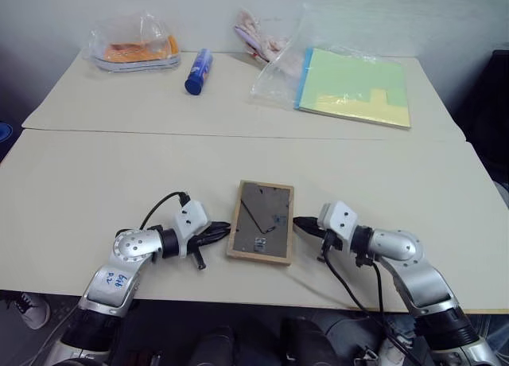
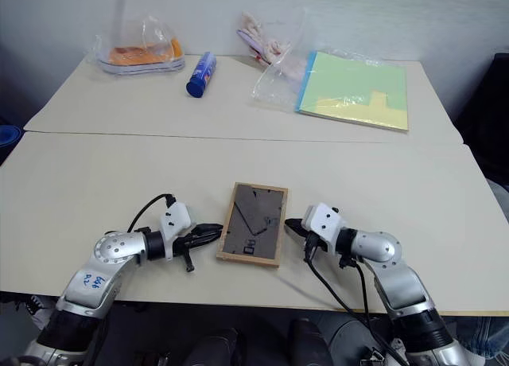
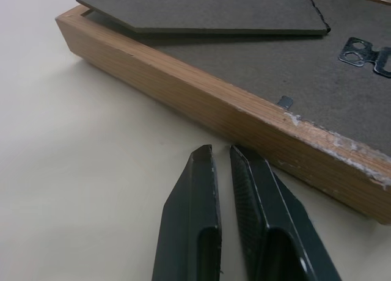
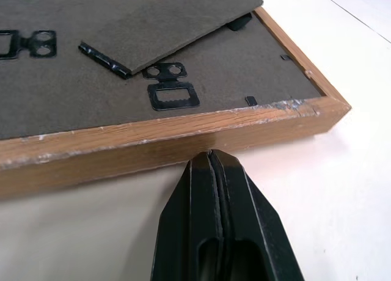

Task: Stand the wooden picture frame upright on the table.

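A plain pale wall (image 1: 382, 12) runs behind the far edge of the furniture — flat, unmarked, evenly lit with no hard shadows. Past the right edge stands something dark (image 1: 487, 111), too dim to name. Past the left edge, low down, a bit of blue (image 1: 5, 132) shows against dark floor (image 1: 16, 103) — and near the front left corner a shoe (image 1: 30, 309) rests on it.

Only legible marking: blue handwritten digits on the left arm's silver forearm shell (image 1: 116, 281), lower left of the head views; they look like "699", not certain. Blue bottle (image 1: 197, 72), upper left: label too small to read.
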